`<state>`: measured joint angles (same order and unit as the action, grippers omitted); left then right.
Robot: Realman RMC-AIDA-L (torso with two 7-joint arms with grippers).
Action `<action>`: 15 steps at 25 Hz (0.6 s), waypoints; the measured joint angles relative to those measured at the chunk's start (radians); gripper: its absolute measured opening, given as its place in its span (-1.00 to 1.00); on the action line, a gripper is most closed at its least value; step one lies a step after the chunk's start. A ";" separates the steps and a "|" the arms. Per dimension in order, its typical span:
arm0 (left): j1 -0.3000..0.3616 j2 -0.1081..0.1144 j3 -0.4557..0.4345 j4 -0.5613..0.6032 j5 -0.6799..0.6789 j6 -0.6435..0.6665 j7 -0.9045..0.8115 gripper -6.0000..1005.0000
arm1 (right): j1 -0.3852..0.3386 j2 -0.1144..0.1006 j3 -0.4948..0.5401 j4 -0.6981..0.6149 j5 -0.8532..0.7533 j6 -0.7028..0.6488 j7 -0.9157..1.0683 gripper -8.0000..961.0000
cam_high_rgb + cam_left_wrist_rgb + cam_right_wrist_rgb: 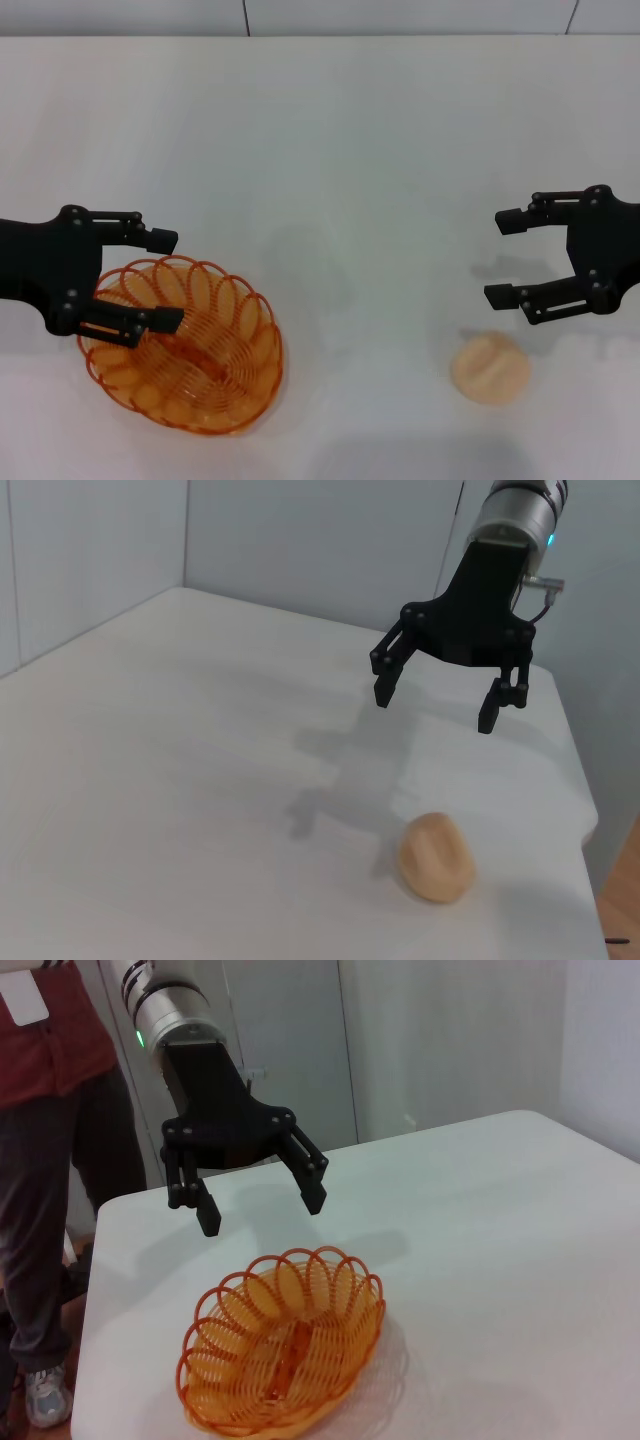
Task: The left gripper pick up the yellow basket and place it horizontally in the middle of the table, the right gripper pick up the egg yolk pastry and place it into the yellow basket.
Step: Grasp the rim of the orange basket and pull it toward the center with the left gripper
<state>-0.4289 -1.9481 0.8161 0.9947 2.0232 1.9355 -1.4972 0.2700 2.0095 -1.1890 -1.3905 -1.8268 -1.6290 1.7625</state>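
The left claw (165, 280) hangs released just above the yellow basket (185, 345), its fingers spread over the rim on the basket's far-left side, apparently lined up to grip that wire edge. The basket sits near the bench's (330, 140) front-left corner, not yet at its middle. The right claw (507, 257) hovers released near the right edge, just behind the egg yolk pastry (491, 368), probably waiting for the basket.
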 joint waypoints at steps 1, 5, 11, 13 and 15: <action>0.000 0.000 0.000 0.001 0.000 0.000 -0.001 0.74 | 0.000 0.000 0.000 0.000 0.000 -0.001 0.000 0.76; -0.003 0.000 0.000 0.003 -0.001 0.001 -0.005 0.73 | -0.002 0.000 -0.001 0.000 0.000 -0.001 0.000 0.76; -0.007 0.000 0.000 0.004 -0.002 0.002 -0.005 0.72 | -0.003 0.000 -0.001 0.001 0.000 -0.002 0.000 0.76; -0.008 -0.002 0.000 0.004 -0.004 0.001 -0.004 0.71 | -0.002 0.000 -0.001 0.001 0.000 -0.001 0.000 0.76; -0.009 -0.004 -0.006 0.004 -0.005 -0.004 -0.006 0.71 | -0.002 0.000 -0.001 0.002 0.000 0.002 -0.001 0.76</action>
<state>-0.4379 -1.9525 0.8103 0.9986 2.0185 1.9315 -1.5028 0.2680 2.0095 -1.1904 -1.3882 -1.8268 -1.6273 1.7613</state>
